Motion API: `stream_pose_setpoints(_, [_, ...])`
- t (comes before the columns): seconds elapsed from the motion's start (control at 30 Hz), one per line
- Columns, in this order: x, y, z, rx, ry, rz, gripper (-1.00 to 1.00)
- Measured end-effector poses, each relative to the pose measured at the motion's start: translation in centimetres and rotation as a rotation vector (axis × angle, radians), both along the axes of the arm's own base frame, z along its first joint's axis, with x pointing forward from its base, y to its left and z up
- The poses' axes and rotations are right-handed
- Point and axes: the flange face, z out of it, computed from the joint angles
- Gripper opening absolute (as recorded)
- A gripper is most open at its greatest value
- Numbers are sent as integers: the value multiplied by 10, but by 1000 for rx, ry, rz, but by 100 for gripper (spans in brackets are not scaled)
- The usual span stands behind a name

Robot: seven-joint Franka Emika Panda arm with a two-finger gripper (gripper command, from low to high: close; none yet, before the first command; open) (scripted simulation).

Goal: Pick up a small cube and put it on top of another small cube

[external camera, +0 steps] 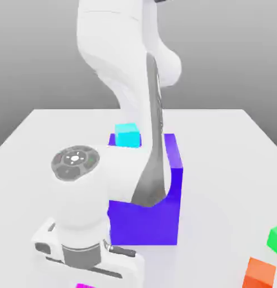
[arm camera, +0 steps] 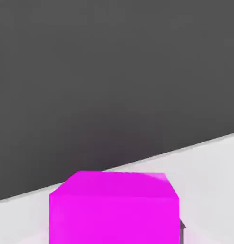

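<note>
Magenta fills the near part of my hand view: the small cube [arm camera: 114,207] is held right under my camera, up off the white table [arm camera: 209,162], and a dark finger pad [arm camera: 182,228] shows against one of its sides. My gripper [external camera: 87,281] is closed narrow on this small cube; in the exterior view a sliver of magenta peeks out beneath my hand at the near edge. Behind my hand stands the big blue-violet block [external camera: 157,219], with a cyan cube [external camera: 128,135] at its far side. Well apart, toward the exterior view's right and near edge, lies the green cube [external camera: 276,239], and just nearer than it an orange cube [external camera: 259,274].
</note>
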Motion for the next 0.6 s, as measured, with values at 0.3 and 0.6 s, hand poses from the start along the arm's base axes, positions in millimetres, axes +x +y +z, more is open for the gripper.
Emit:
stream_pose_setpoints(0.3, [-20,216,32,25,12,400,-100])
stream_pose_setpoints(0.6, [-133,423,39,2,0,855,-100])
